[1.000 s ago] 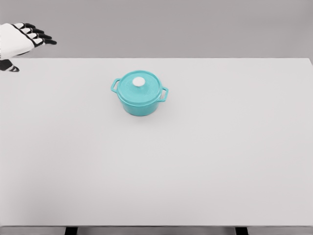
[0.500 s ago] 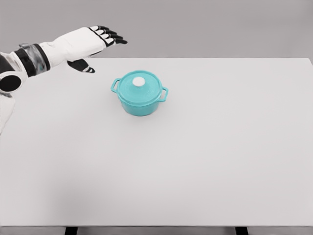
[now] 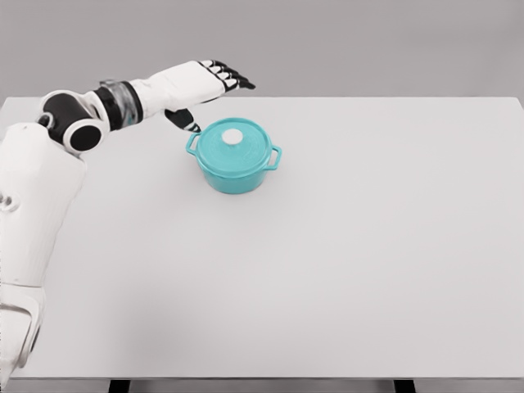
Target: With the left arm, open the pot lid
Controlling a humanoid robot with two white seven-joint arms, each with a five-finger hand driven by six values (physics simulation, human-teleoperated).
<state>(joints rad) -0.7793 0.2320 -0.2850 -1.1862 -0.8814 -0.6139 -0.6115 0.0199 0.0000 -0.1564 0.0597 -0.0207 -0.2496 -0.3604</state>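
While its lid (image 3: pixel 234 142) sits flat and fully seated, the teal pot (image 3: pixel 234 155) stands upright on the pale grey surface (image 3: pixel 344 262), a little left of the middle and toward the far edge. A small white round knob (image 3: pixel 233 137) rises from the centre of the lid. Two loop handles of the same teal stick out from the rim, one at about 9 o'clock (image 3: pixel 193 143) and one at about 3 o'clock (image 3: pixel 275 157). No brand, label or writing can be read on the pot, the lid or the arm.

From the pot, at roughly 11 o'clock, the left hand (image 3: pixel 209 82) hangs above the far part of the surface, close to the pot yet apart from it. Its black-tipped fingers (image 3: pixel 233 78) are stretched out nearly straight and point toward 3 o'clock, past the far rim of the lid; they are released and grasp nothing. The thumb (image 3: pixel 183 120) hangs lower, its dark tip just beside the 9 o'clock handle, and whether it touches that handle cannot be told from this view. Nothing of the hand reaches the knob.

Behind the hand, the white forearm runs back toward 9 o'clock through a grey band at the wrist (image 3: pixel 119 102) and a black-and-white joint (image 3: pixel 72 127). From there the upper arm (image 3: pixel 33 213) drops along the left edge of the picture to its lower left corner.

Beyond the far edge of the surface lies a plain grey background (image 3: pixel 368 45). At the near edge, two dark supports (image 3: pixel 119 386) show just under the surface.
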